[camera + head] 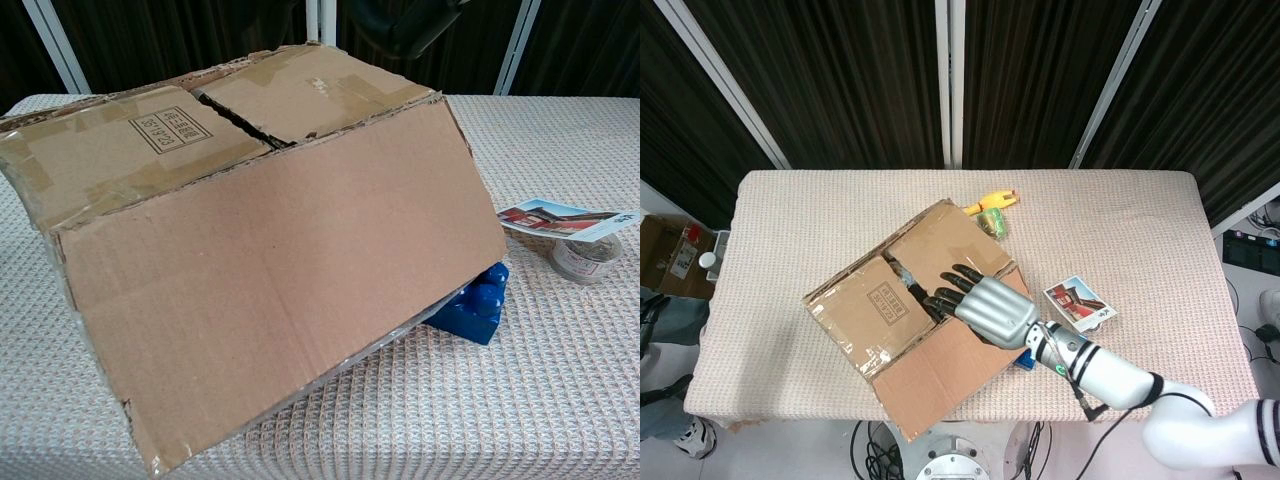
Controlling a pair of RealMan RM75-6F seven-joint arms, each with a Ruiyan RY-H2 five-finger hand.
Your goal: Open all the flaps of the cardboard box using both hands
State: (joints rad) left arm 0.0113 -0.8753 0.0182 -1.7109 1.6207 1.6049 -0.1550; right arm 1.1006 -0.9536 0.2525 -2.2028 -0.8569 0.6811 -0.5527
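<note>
The cardboard box point(880, 310) lies slantwise mid-table. Its long near flap point(950, 378) is folded outward and down toward the front; in the chest view this flap point(280, 300) fills most of the frame and partly hides a blue brick point(475, 300). Two short flaps point(220, 115) still lie flat on top, with a dark seam point(920, 290) between them. My right hand point(985, 305) hovers over the box top, fingers stretched out and apart, tips by the seam, holding nothing. A dark part of it point(405, 22) shows at the chest view's top edge. My left hand is at the head view's left edge.
A yellow-green toy point(990, 212) lies just behind the box. A photo card point(1078, 302) rests on a tape roll point(585, 258) to the right of the box. The table's front edge point(790, 415) runs close under the open flap.
</note>
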